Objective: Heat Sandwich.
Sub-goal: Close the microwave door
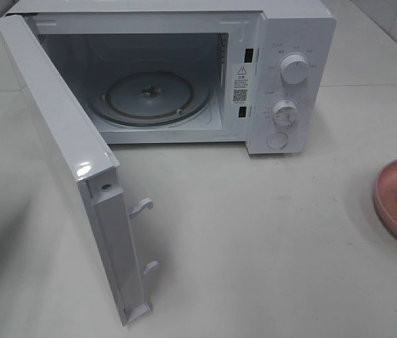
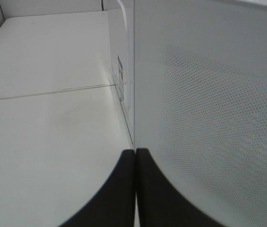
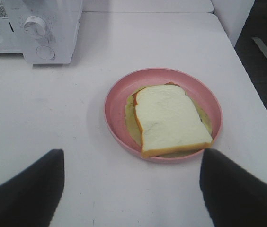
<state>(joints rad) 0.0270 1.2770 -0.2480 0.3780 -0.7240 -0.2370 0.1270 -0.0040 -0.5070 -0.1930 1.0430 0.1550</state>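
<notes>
A white microwave is seen at the back of the white desk in the high view, with its door swung fully open toward the left. Inside the cavity a round glass turntable is visible, with nothing on it. On the control panel to the right of the cavity two round dials are mounted one above the other, with a round button below them.

The sandwich is found on a round pink plate at the right edge of the high view, well apart from the microwave and in front of its right side. In the right wrist view its white top slice with tan crust is seen, and a red-orange edge and pale green-yellow filling show around it.

The right gripper is held above the desk just short of the plate, its fingers spread wide and nothing between them. The left gripper is pressed together with its fingers touching, holding nothing, close beside the dotted outer face of the open door.
</notes>
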